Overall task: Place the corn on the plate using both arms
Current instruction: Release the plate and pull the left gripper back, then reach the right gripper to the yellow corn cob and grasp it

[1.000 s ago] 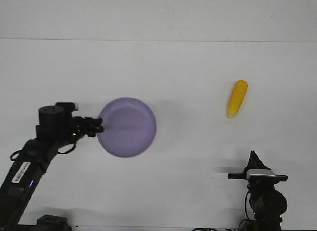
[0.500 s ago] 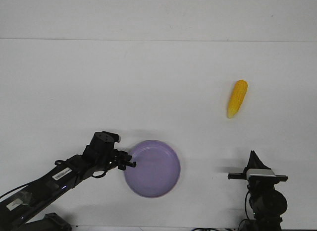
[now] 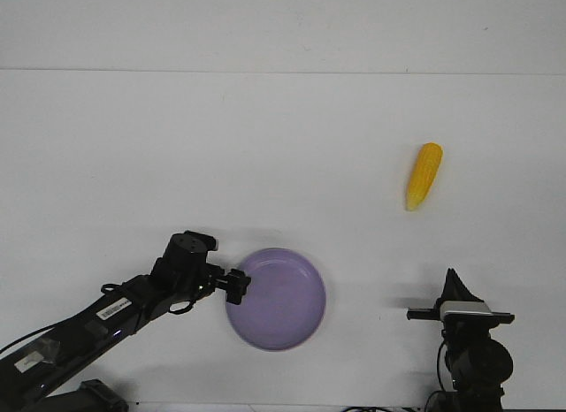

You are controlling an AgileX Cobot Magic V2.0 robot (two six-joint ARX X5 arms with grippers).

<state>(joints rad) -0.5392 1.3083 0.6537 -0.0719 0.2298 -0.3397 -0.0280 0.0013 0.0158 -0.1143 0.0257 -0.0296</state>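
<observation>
While the white table (image 3: pixel 283 164) carries both items, nothing is placed yet. Round lavender plastic plate (image 3: pixel 281 301) sits near centre, left hand (image 3: pixel 235 286) open at its left rim. Yellow-orange tapered corn cob (image 3: pixel 423 176) lies far right, untouched. Right hand (image 3: pixel 454 284) idles near right; it is shut. Corn pickup and placement remain.

Left arm (image 3: pixel 106 315) extended low and rightward; left gripper (image 3: pixel 237 286) fully open. Right gripper (image 3: pixel 455 284) nearly level, right arm (image 3: pixel 473 363) folded.
</observation>
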